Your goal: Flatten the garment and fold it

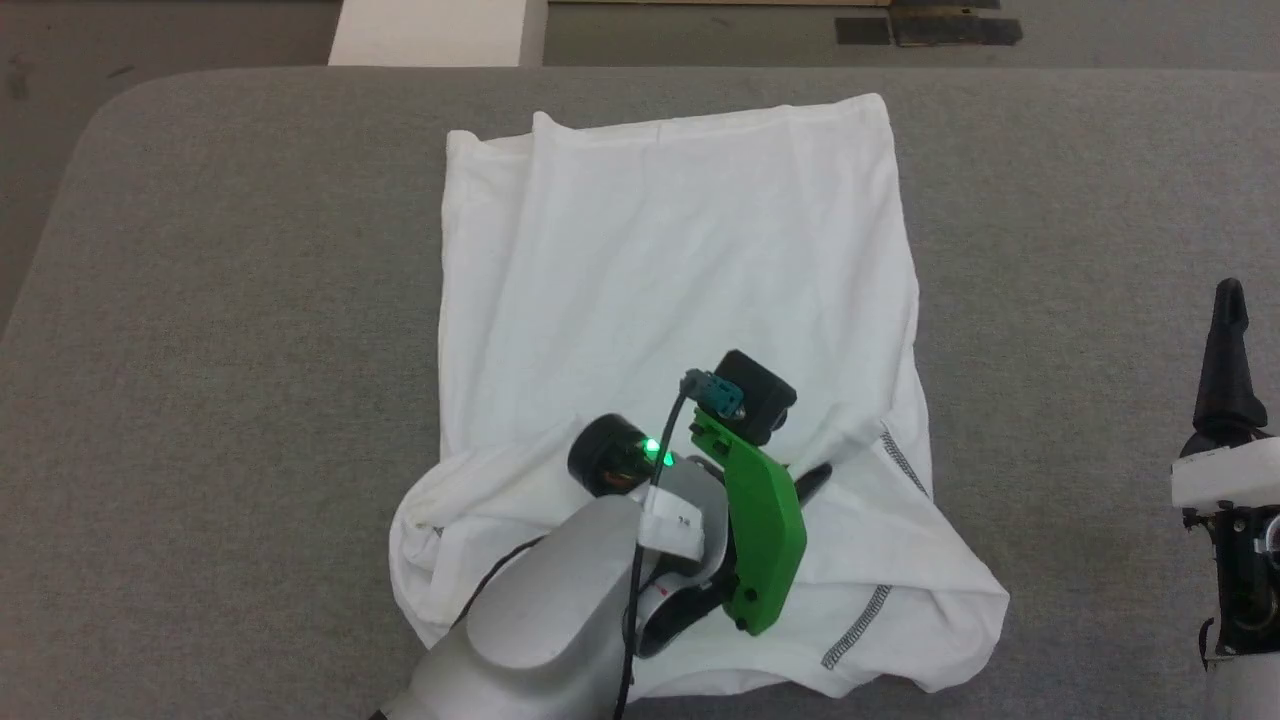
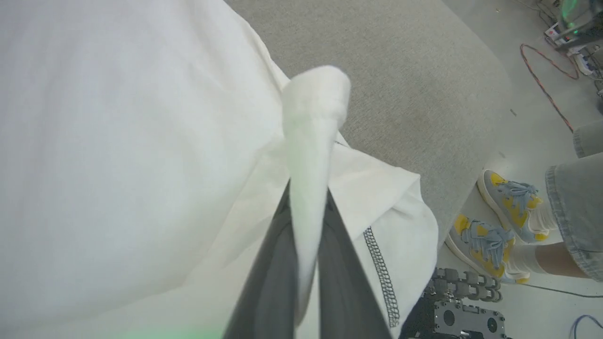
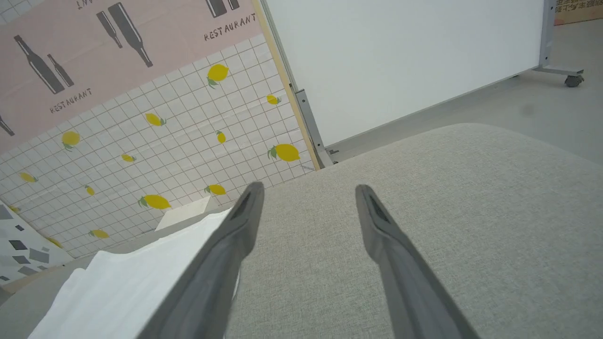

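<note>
White cloth is clamped in the left gripper [image 2: 308, 188]: its two dark fingers are closed on a bunched fold of the T-shirt [image 2: 118, 141], and the fold stands up past the fingertips in a rounded tuft. In the head view this gripper, with its green bracket [image 1: 765, 540], is over the near, rumpled end of the T-shirt, where dark zigzag stitching [image 1: 858, 625] shows along a seam. The far part of the T-shirt lies spread flat in the middle of the grey cloth-covered table [image 1: 200, 350]. The right gripper [image 3: 308, 190] is well apart at the table's right side, fingers spread wide with nothing between them, over bare table. Beyond the table edge, the left wrist view shows a person's yellow-and-grey sneakers [image 2: 511, 207] on the floor.
</note>
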You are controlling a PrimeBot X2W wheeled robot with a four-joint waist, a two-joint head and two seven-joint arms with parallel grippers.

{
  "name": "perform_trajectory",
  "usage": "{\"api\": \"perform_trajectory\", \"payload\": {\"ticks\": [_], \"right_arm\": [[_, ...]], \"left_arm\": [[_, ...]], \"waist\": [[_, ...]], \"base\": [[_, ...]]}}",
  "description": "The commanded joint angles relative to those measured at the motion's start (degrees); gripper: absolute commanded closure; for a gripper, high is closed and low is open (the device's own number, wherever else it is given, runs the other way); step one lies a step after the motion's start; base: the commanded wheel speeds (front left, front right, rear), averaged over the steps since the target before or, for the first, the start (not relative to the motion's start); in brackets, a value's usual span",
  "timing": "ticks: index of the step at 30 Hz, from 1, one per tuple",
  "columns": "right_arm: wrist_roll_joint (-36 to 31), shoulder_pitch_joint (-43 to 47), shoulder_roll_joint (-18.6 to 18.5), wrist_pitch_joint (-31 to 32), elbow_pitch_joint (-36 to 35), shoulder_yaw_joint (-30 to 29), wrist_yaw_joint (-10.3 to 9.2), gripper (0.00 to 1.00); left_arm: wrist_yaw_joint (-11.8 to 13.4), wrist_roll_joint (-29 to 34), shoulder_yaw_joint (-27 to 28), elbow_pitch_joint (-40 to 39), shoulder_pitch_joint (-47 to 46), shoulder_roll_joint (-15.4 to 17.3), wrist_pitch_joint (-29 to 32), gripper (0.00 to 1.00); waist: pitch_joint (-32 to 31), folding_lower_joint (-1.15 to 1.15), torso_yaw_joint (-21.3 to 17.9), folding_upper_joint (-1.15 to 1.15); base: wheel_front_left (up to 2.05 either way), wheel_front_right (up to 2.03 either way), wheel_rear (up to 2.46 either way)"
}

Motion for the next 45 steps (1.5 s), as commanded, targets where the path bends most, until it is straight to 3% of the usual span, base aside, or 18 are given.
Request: {"api": "perform_trajectory", "payload": {"ticks": [1,4,5,6,7,15,21,26,35,39,45], "right_arm": [[0.28,0.10,0.03,-0.68,0.26,-0.02,-0.08,0.00],[0.32,0.00,0.03,-1.08,0.50,-0.14,-0.08,0.00],[0.33,0.04,0.03,-1.17,0.57,-0.20,-0.08,0.00],[0.34,0.08,0.03,-1.28,0.65,-0.26,-0.08,0.00],[0.36,0.12,0.03,-1.26,0.77,-0.27,-0.08,0.00],[-0.06,0.62,0.03,-1.29,1.17,-0.92,-0.08,0.00],[-0.60,0.93,0.03,-0.70,0.78,-0.55,-0.08,0.00],[-1.23,1.04,0.03,0.08,0.03,0.69,-0.08,0.00],[-3.40,-0.21,0.02,3.05,-1.05,4.12,-0.08,0.00],[-4.43,-1.56,-0.63,5.40,-0.87,6.12,-0.08,0.00],[-5.43,-7.01,-2.20,11.80,-0.36,7.87,-0.08,0.00]], "left_arm": [[-0.11,-0.26,-0.98,1.62,-0.01,-0.06,-0.03,1.00],[0.19,-1.08,-3.17,6.07,-0.56,-0.07,1.00,1.00],[0.34,-1.74,-3.53,7.01,-0.62,-0.07,1.46,0.73],[0.40,-2.68,-3.95,7.80,-0.73,-0.07,1.94,0.07],[0.46,-3.66,-4.31,8.44,-0.74,-0.07,2.91,0.00],[0.98,-14.99,-1.23,5.24,-3.72,-0.07,10.35,0.00],[3.36,-22.40,8.28,-2.32,-5.80,2.68,11.03,0.00],[7.29,-20.98,17.87,-5.56,-6.36,7.64,0.74,0.00],[10.60,-13.37,29.51,-4.48,-0.23,15.17,-23.75,0.00],[10.63,-10.54,31.74,-4.82,5.13,16.74,-32.80,0.00],[11.23,-5.78,34.90,-8.89,11.68,16.38,-36.57,0.00]], "waist": [[1.35,0.00,-1.88,0.00],[1.95,0.00,-2.60,0.00],[2.04,0.00,-2.68,0.00],[2.14,0.00,-2.75,0.00],[2.17,0.00,-2.75,0.00],[0.53,0.00,-0.34,0.00],[-1.56,0.00,2.37,0.00],[-2.26,0.00,3.76,0.00],[-1.00,0.00,4.07,0.00],[-0.19,0.00,3.47,0.00],[3.15,0.00,2.98,0.00]], "base": [[0.00,0.00,0.00],[0.00,0.00,0.00],[0.00,0.00,0.00],[0.00,0.00,0.00],[0.00,0.00,0.00],[0.00,0.00,0.00],[0.00,0.00,0.00],[0.00,0.00,0.00],[0.00,0.00,0.00],[0.00,0.00,0.00],[0.00,0.00,0.00]]}}
